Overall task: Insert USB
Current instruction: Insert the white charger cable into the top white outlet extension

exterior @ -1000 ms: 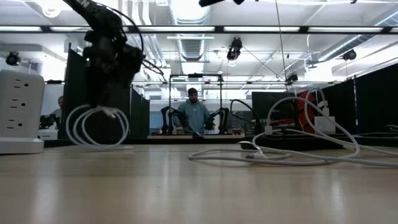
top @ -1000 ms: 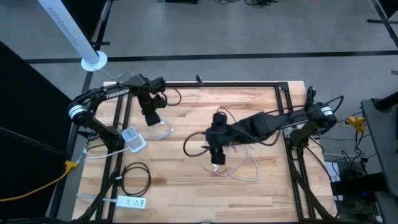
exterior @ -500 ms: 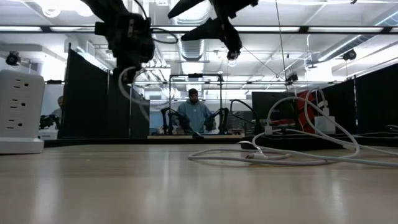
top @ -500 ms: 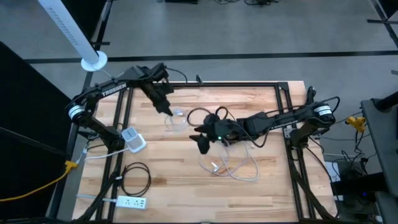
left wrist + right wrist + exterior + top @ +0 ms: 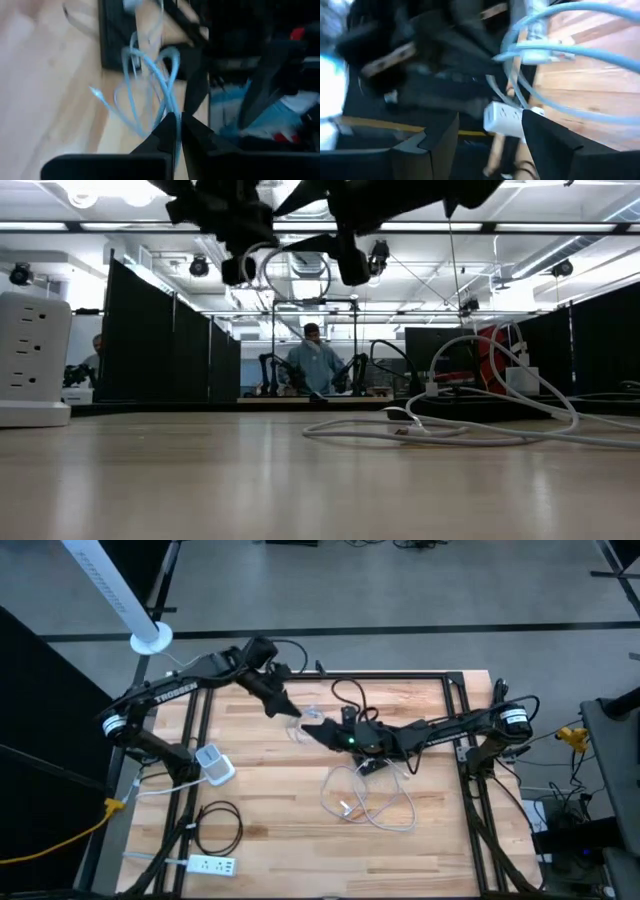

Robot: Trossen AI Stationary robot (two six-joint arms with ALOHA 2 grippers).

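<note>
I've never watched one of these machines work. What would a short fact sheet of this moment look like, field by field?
Setting: wooden table seen from above
Left gripper: shut on a coiled white cable, held up off the table
Right gripper: open, raised, reaching close to the left one and the coil
On the table: second loose white cable, black cable coil, white power strip, white outlet block
Background: a person standing far behind the table
</note>
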